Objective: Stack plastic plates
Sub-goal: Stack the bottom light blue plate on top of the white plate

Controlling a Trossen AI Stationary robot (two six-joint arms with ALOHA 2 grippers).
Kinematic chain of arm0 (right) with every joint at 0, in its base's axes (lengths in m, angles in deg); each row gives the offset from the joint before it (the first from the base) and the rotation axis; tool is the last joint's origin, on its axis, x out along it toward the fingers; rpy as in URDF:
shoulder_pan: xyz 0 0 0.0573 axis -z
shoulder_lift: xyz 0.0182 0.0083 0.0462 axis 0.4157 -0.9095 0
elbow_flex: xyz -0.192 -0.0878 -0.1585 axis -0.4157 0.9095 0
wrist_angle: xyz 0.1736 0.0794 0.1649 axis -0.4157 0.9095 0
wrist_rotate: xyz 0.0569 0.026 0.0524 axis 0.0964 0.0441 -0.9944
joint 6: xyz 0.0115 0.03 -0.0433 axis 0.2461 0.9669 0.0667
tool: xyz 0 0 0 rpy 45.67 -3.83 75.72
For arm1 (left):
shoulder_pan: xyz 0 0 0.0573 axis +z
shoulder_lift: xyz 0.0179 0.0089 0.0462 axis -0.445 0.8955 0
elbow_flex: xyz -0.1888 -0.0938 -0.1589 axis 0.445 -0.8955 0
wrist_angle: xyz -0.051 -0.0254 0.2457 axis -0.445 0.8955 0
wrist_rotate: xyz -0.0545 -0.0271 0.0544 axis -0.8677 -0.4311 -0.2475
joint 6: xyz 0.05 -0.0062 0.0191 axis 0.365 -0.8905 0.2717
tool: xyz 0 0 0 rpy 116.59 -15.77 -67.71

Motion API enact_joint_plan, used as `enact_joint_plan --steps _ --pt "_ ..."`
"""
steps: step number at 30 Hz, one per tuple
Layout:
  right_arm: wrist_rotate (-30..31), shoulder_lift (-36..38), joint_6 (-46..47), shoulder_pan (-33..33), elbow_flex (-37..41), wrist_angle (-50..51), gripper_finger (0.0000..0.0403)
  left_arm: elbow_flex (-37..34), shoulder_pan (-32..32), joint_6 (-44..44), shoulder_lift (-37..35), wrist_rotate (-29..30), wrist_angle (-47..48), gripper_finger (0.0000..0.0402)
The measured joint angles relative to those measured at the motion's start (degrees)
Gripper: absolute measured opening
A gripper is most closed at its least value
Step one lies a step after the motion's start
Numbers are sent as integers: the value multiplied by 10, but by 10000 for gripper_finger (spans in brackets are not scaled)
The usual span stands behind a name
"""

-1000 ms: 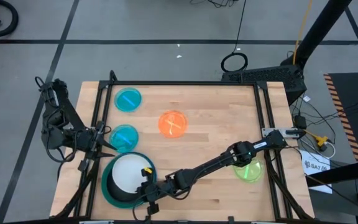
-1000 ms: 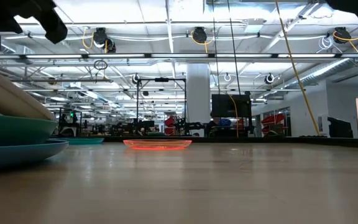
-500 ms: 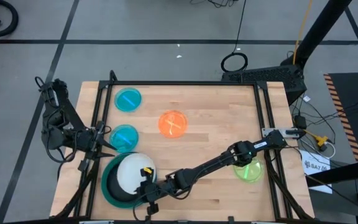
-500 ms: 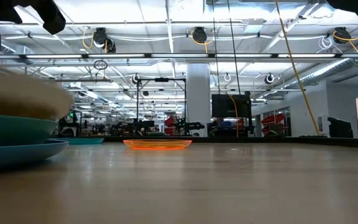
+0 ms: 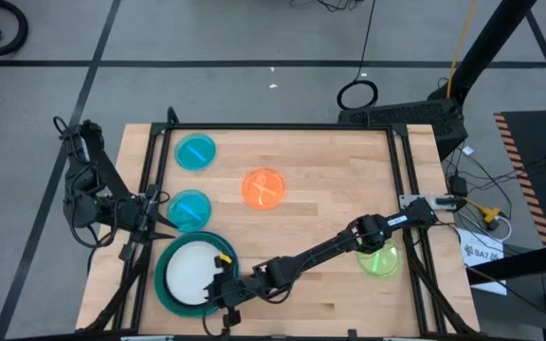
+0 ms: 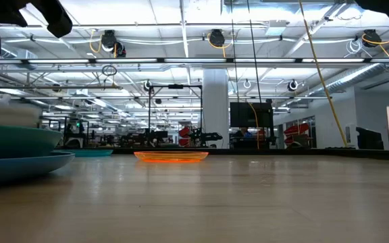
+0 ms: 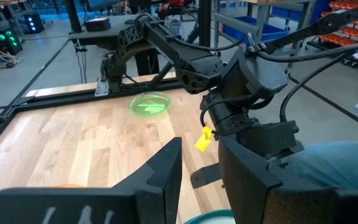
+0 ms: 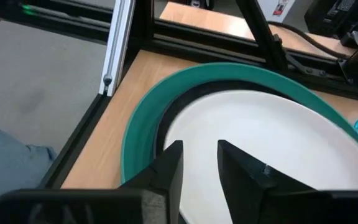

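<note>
The right gripper (image 5: 224,287) sits at the near-left part of the table (image 5: 330,180), at the rim of the plate stack. In the right wrist view its two dark fingers (image 8: 169,163) stand slightly parted with an empty gap between them — nothing is clamped. The white plate (image 5: 191,272) lies flat directly ahead of the fingertips, resting inside the black plate (image 8: 166,118), of which only a thin dark ring shows around the white one. Both sit inside the teal plate (image 5: 164,284), whose rim forms the widest visible ring from above. In the low view a blue plate (image 6: 26,164) shows beneath the teal one, at the bottom of the stack.

The left gripper (image 5: 154,214) waits at the table's left edge, just beyond the stack from the right gripper. Its fingers (image 7: 163,168) are parted by a narrow gap and hold nothing.

Loose plates, placed from the right gripper:
- One translucent cyan plate (image 5: 189,209) lies just beyond the stack, beside the left gripper.
- A second cyan plate (image 5: 195,152) lies farther off in the same direction, near the far-left corner.
- The orange plate (image 5: 263,188) lies well apart, toward the table's middle.
- The lime green plate (image 5: 379,259) lies well apart toward the right edge, partly under the right arm (image 5: 339,244).

All four loose plates rest singly on the wood — none holds anything.
</note>
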Motion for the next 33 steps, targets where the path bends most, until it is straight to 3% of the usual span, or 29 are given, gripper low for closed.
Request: enact_joint_plan --steps 12,20,24,27,33 --pt "0 26 34 3 -2 13 94 0 0 -13 1 0 13 113" --pt "2 76 91 3 -2 212 93 0 0 -23 16 0 13 113" --pt "36 101 101 1 -2 334 93 0 2 -28 26 5 13 113" --pt "73 115 97 -3 -2 415 93 0 3 -40 35 32 13 113" --pt "71 133 26 2 -2 492 93 0 9 -58 67 115 12 113"
